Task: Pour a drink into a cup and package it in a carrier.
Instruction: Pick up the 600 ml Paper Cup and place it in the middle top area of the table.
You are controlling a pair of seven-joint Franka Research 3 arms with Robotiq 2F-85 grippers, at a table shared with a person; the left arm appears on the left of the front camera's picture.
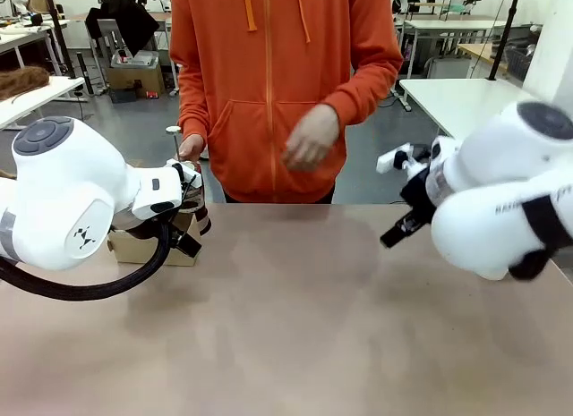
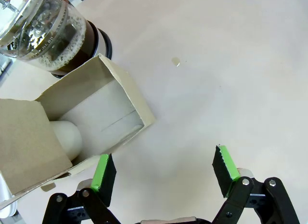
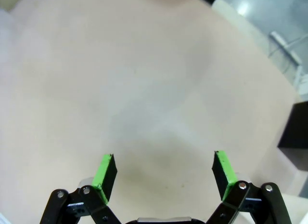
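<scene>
Left tool (image 2: 163, 170): green-padded fingers spread wide, holding nothing. One pad (image 2: 103, 172) sits just beside the near corner of the small brown cardboard carrier (image 2: 126, 91); contact cannot be told.
Carrier, ahead and to this tool's left: holds a white paper cup (image 2: 68, 136), partly under a cardboard flap.
Beyond the carrier: clear glass jug (image 2: 43, 26) containing dark brown frothy drink (image 2: 83, 49).
Right tool (image 3: 163, 172): fingers spread wide, empty, over beige tabletop (image 3: 144, 79).
</scene>
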